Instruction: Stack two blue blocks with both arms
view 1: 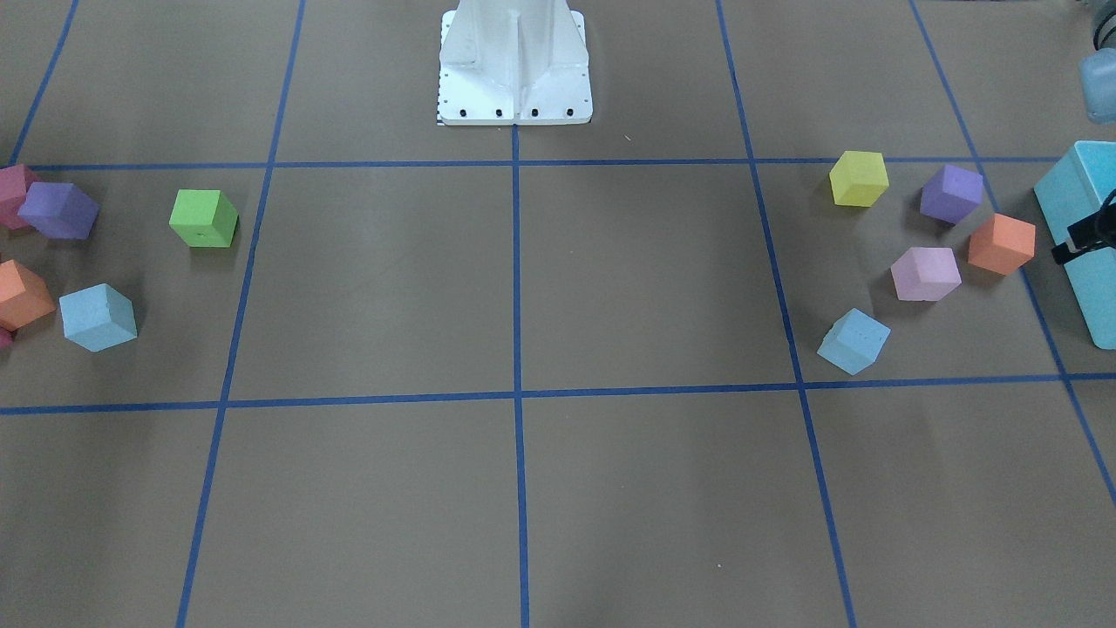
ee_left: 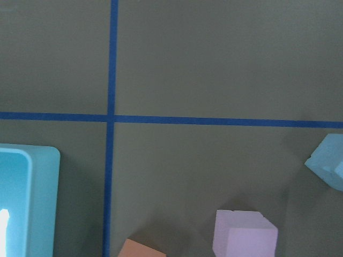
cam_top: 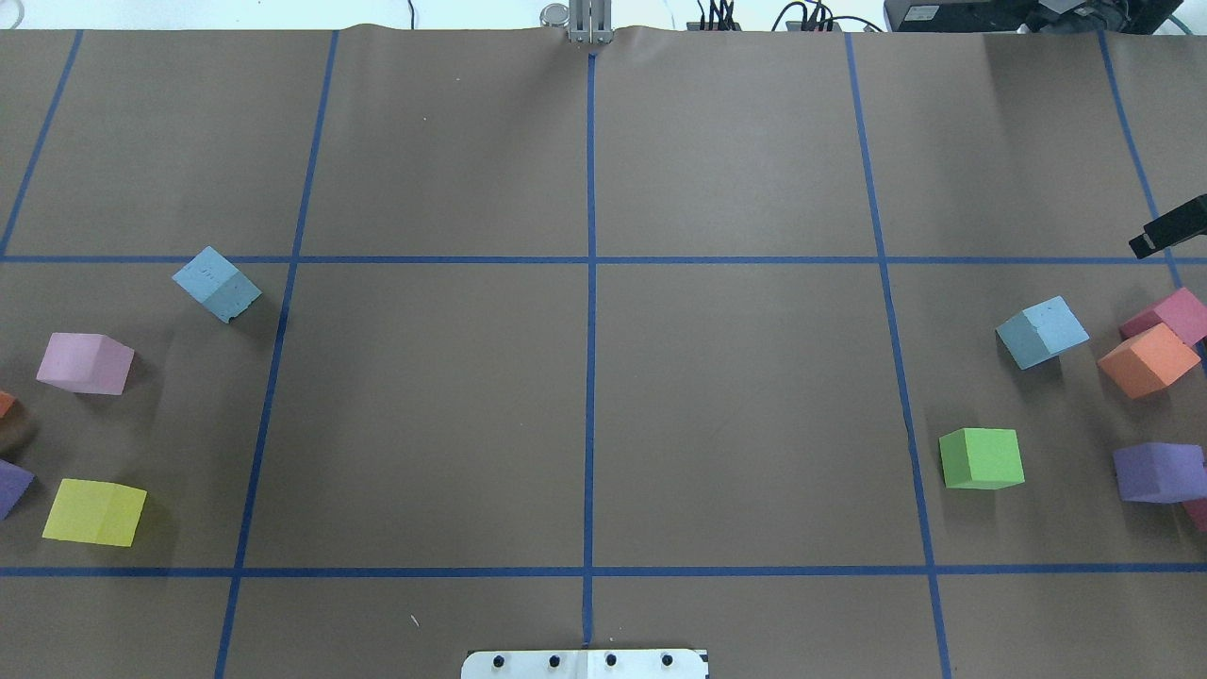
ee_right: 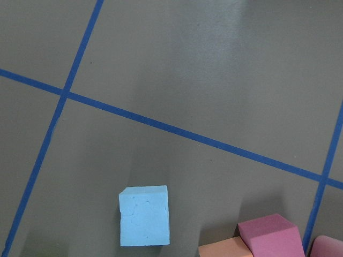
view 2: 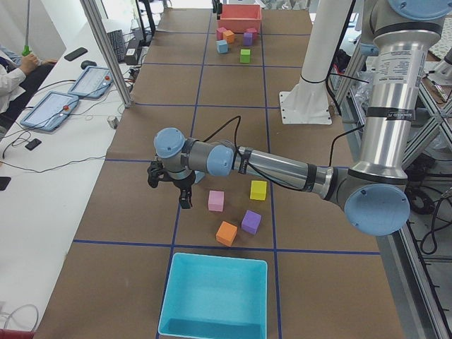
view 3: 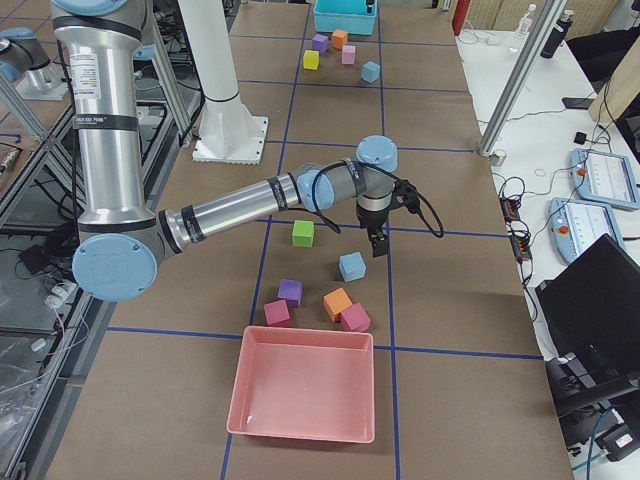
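Observation:
One blue block [cam_top: 217, 283] lies on the table's left side, also in the front view [view 1: 854, 341] and at the right edge of the left wrist view [ee_left: 327, 163]. The other blue block [cam_top: 1042, 331] lies on the right, also in the front view [view 1: 98, 317], the right side view [view 3: 351, 266] and the right wrist view [ee_right: 144, 215]. Only a black tip of my right gripper shows in the top view, and nothing of my left gripper. Each hovers above the table near its block. Both are open.
Left side: pink cube [cam_top: 85, 363], yellow cube [cam_top: 94, 512], purple cube [view 1: 950, 194], orange cube [view 1: 1001, 244], turquoise bin [view 1: 1090, 296]. Right side: green cube [cam_top: 981, 458], orange cube [cam_top: 1146, 360], magenta cube [cam_top: 1169, 316], purple cube [cam_top: 1158, 471], pink bin [view 3: 310, 333]. White pedestal [view 1: 514, 61] at the robot's side.

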`<state>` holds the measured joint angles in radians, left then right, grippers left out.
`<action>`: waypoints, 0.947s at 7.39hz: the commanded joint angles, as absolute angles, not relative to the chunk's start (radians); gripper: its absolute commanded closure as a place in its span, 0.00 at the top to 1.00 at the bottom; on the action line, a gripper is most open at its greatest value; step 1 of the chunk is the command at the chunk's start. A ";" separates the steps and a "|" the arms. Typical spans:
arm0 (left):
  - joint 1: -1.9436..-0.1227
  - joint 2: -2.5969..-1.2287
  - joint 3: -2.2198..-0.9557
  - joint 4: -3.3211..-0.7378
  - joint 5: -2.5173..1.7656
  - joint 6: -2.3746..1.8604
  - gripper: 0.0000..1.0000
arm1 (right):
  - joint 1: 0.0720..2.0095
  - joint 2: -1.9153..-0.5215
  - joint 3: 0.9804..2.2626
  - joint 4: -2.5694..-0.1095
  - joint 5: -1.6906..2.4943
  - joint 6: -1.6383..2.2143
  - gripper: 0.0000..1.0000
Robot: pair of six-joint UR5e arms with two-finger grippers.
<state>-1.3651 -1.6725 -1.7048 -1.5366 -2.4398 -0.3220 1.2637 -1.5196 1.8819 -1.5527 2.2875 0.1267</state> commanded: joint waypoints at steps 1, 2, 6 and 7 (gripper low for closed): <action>-1.229 -1.689 -1.703 -1.714 -2.401 -0.583 0.99 | 1.230 -1.490 1.855 -1.545 2.298 0.162 1.00; -1.186 -1.695 -1.700 -1.761 -2.364 -0.659 0.99 | 1.230 -1.491 1.856 -1.542 2.290 0.164 1.00; -1.112 -1.798 -1.680 -1.763 -2.355 -0.670 0.99 | 1.170 -1.468 1.818 -1.540 2.287 0.239 1.00; -1.098 -1.810 -1.680 -1.763 -2.353 -0.645 0.99 | 1.167 -1.467 1.784 -1.517 2.283 0.235 1.00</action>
